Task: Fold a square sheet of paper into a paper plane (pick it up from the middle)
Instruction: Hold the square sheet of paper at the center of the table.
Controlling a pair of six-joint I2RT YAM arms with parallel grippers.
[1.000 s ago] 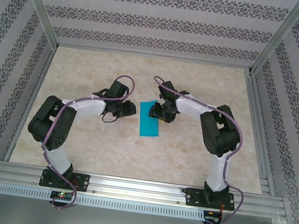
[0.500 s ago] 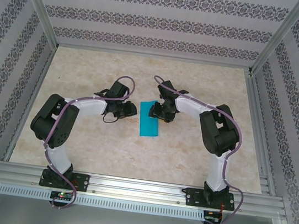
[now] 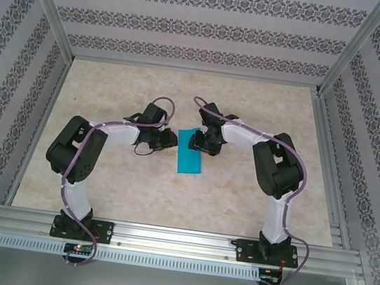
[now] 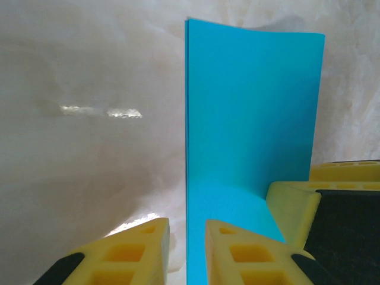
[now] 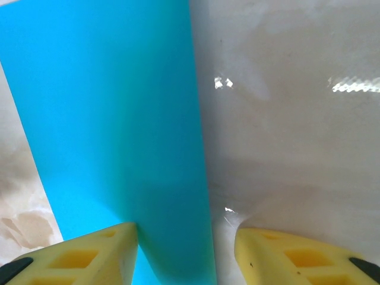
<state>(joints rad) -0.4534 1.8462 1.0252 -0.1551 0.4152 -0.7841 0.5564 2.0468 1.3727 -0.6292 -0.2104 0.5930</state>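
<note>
The square sheet of paper (image 3: 190, 151) is cyan-blue and lies flat on the table as a narrow rectangle, apparently folded in half. My left gripper (image 3: 170, 140) is low at its left long edge. In the left wrist view that edge of the paper (image 4: 249, 119) runs through the narrow gap of the left gripper (image 4: 187, 228), whose right finger is over the sheet. My right gripper (image 3: 201, 143) is at the paper's far right side. In the right wrist view the right gripper (image 5: 187, 234) stands wide open astride the right edge of the paper (image 5: 113, 119).
The marble-patterned table (image 3: 239, 192) stretches all round the paper. An aluminium rail (image 3: 176, 240) runs along the near edge, and patterned walls (image 3: 192, 29) close the back and sides. A finger of the right gripper (image 4: 291, 208) shows at the left wrist view's lower right.
The left arm's elbow has swung up and to the right, and the left gripper has edged slightly towards the paper, its fingers drawing closer together. The right arm and the paper have stayed put.
</note>
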